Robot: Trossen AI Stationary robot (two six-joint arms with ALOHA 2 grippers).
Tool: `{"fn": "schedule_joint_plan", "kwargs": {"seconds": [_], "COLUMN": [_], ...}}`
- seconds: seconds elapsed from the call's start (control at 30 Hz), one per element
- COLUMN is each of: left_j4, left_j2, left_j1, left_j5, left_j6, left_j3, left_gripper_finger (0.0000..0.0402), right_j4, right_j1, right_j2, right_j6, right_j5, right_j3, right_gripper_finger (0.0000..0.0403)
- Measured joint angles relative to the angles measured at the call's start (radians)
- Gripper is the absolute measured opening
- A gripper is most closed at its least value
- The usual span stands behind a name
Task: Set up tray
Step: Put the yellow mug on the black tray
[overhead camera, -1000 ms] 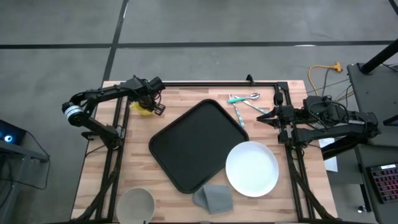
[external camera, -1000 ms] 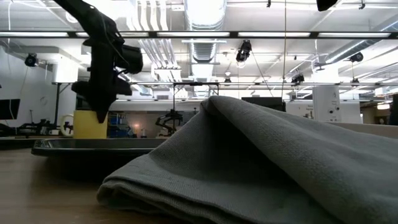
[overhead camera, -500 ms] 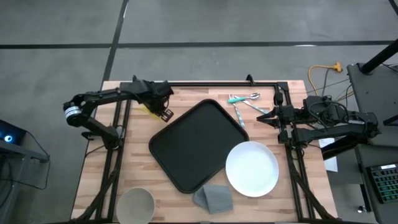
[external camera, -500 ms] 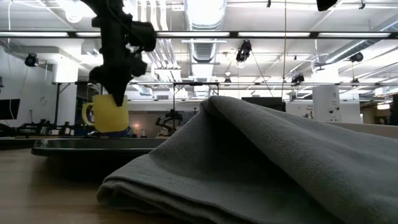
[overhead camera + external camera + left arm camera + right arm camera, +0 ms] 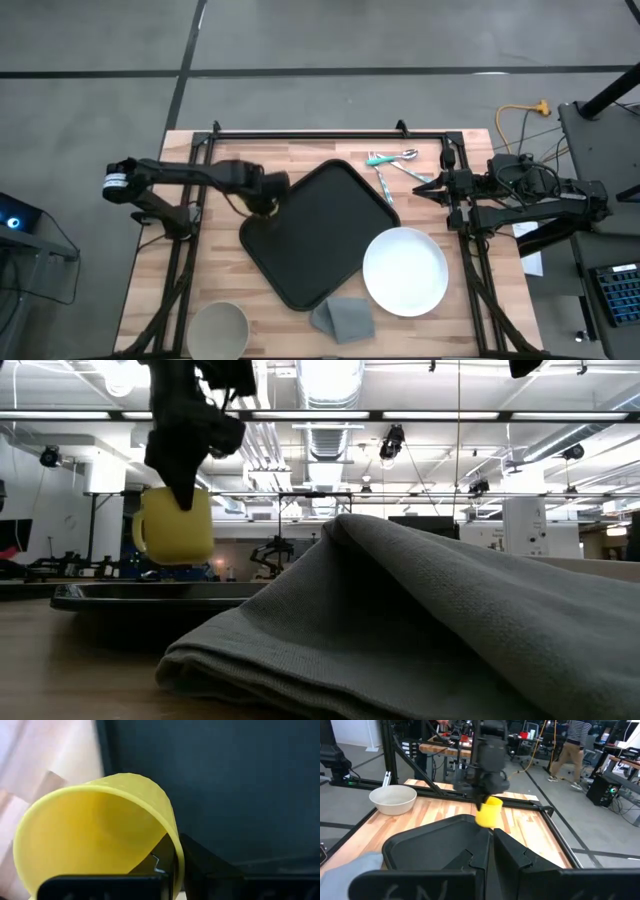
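The left gripper (image 5: 262, 196) is clamped on the rim of a yellow mug (image 5: 176, 525), one finger inside it and one outside, and holds it in the air over the left edge of the tray (image 5: 315, 232). In the low view the mug hangs upright, clear of the tray's rim (image 5: 130, 596), with its handle toward the left of that picture. The left wrist view looks down into the mug's open mouth (image 5: 95, 845), with the dark floor of the tray (image 5: 225, 785) beyond it and a strip of pale bench (image 5: 45, 760) beside the tray. The tray is a wide black rectangle with rounded corners, lying turned at an angle on the middle of the wooden bench (image 5: 160, 280). Near the tray's front-left corner stands a pale bowl (image 5: 218, 327). A folded grey cloth (image 5: 343, 318) lies against the tray's front corner. A round white plate (image 5: 405, 270) sits to the right of the tray, its rim overlapping the tray's right edge. Behind the tray's right corner lie pieces of cutlery (image 5: 392, 165) with teal handles, close to it; whether they touch it I cannot tell. Furthest right, the right gripper (image 5: 418, 190) has its fingers together and holds nothing, waiting at the bench's right edge and pointing toward the tray. Its wrist view looks across the tray (image 5: 430, 845) to the mug (image 5: 489, 812) and the bowl (image 5: 393, 799), and a person (image 5: 570, 750) walks in the room behind.
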Motion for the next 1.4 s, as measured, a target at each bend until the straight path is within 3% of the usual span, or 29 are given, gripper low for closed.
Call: {"fn": "schedule_joint_plan", "kwargs": {"seconds": [0.47, 0.73, 0.97, 1.4], "left_j4": [0.005, 0.091, 0.138, 0.133], "left_j2": [0.000, 0.000, 0.000, -0.001], "left_j1": [-0.166, -0.172, -0.179, -0.178], "left_j5": [0.000, 0.007, 0.100, 0.100], "left_j6": [-0.162, -0.188, -0.196, -0.216], "left_j3": [-0.060, -0.110, -0.174, -0.186], "left_gripper_finger": [0.0003, 0.0003, 0.0003, 0.0004], "right_j4": [0.000, 0.000, 0.000, 0.000], "right_j1": [0.000, 0.000, 0.000, 0.000], "right_j2": [0.000, 0.000, 0.000, 0.000], "right_j6": [-0.001, 0.000, 0.000, -0.001], "right_j5": [0.000, 0.000, 0.000, 0.000], "right_j3": [0.000, 0.000, 0.000, 0.000], "right_gripper_finger": [0.0018, 0.0018, 0.0018, 0.0018]}}
